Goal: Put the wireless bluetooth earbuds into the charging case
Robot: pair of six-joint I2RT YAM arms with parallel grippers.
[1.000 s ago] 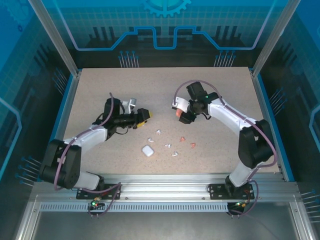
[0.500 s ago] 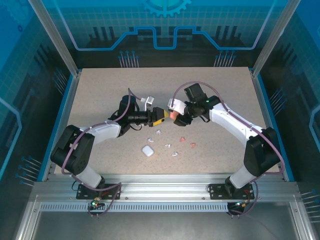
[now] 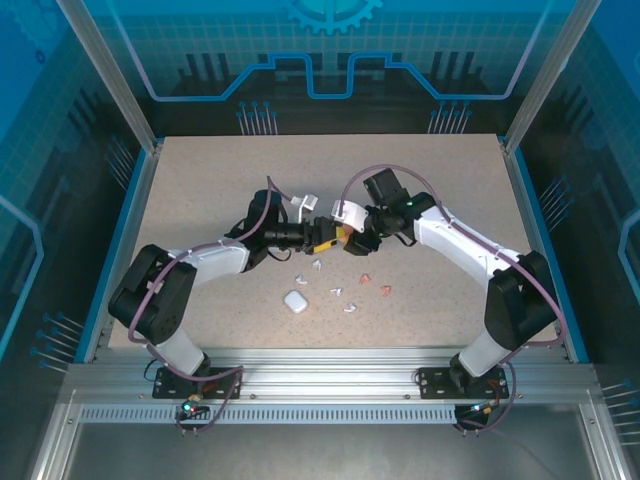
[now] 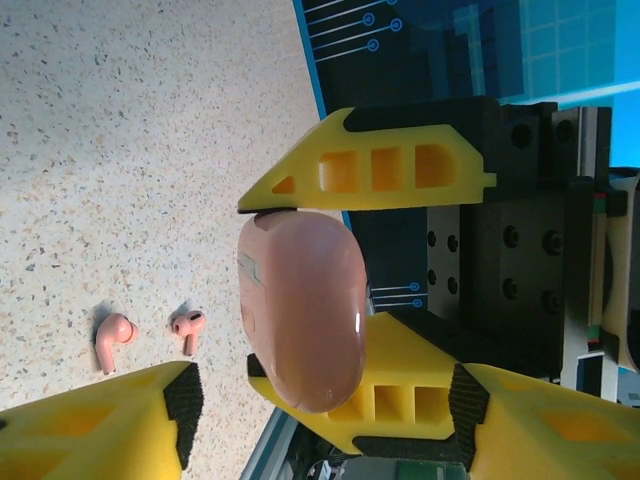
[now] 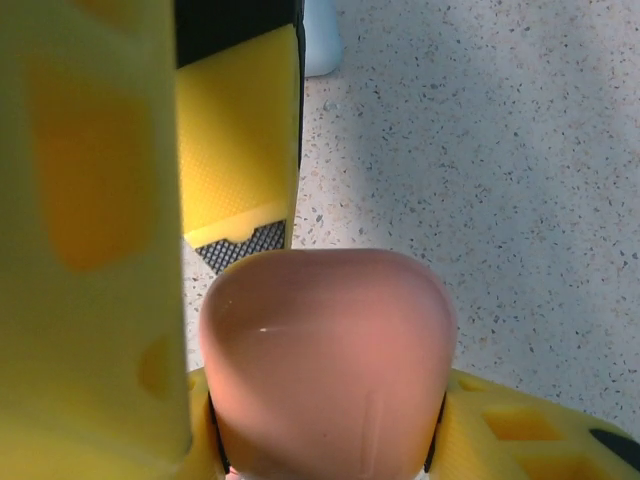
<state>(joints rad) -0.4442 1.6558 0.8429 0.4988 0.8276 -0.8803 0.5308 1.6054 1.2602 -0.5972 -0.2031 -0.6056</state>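
Observation:
My right gripper is shut on a salmon-pink charging case, held closed above the table's middle. My left gripper faces it, open, with its fingers standing either side of the case's end and not pressing on it. Two pink earbuds lie on the table below, a second one beside the first. Several white earbuds are scattered nearby.
A closed white charging case lies on the speckled table in front of the earbuds. A pale object shows at the top edge of the right wrist view. Blue walls and metal posts ring the table.
My left gripper has swung right across the table to meet the right one. The right gripper has shifted slightly left with the pink case, which now sits between the left fingers.

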